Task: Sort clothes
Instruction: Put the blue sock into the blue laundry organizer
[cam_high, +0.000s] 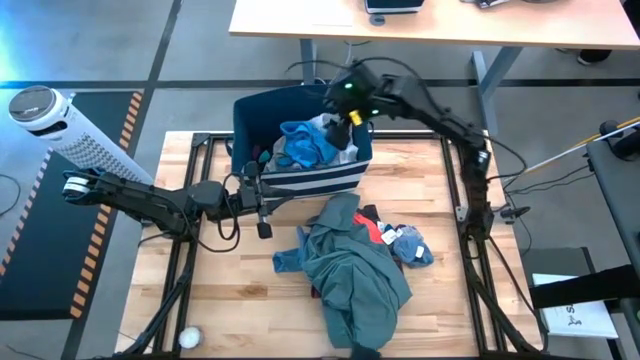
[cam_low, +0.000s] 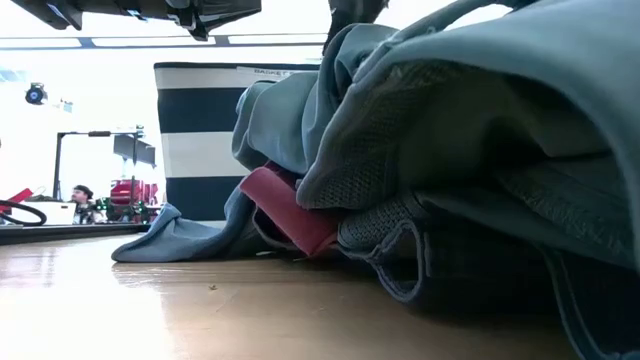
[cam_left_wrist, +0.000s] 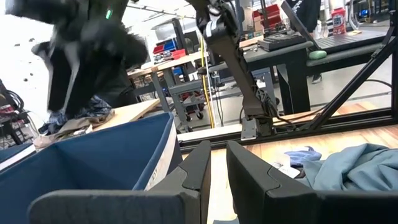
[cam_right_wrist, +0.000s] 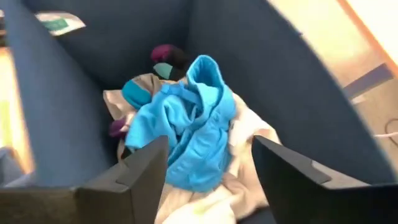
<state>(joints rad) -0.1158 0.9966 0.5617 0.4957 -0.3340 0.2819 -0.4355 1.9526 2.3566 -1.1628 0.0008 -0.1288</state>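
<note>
- The right gripper (cam_high: 352, 117) is hovering over the navy striped bin (cam_high: 300, 180) at the far side of the counter (cam_high: 240, 300), arm reaching in from the right edge.
- Its jaws are standing wide apart and carrying nothing; the right wrist view is looking straight down between them into the bin.
- Inside the bin, a bright blue garment (cam_right_wrist: 186, 121) is lying crumpled on top of a white garment (cam_right_wrist: 249, 162), with small teal and purple pieces (cam_right_wrist: 158, 59) tucked behind it against the bin wall.
- From above, the same blue garment is showing in the bin's middle, the white one just beside it toward the right wall.
- The left gripper (cam_high: 264, 205) is sitting low at the bin's near-left corner, arm stretched across from the left side.
- Its jaws are nearly closed, only a thin gap between them, and nothing is in them.
- The big teal-green garment (cam_high: 355, 275) is sprawling in a heap on the counter in front of the bin, near the middle.
- A red piece (cam_high: 372, 232) and a dark charcoal garment (cam_high: 368, 212) are peeking out at the heap's upper right, and a small blue-grey piece (cam_high: 410, 245) is lying just beside it on the right.
- In the low view, the teal-green heap is filling the foreground with the red piece wedged under its fold, the striped bin standing behind.
</note>
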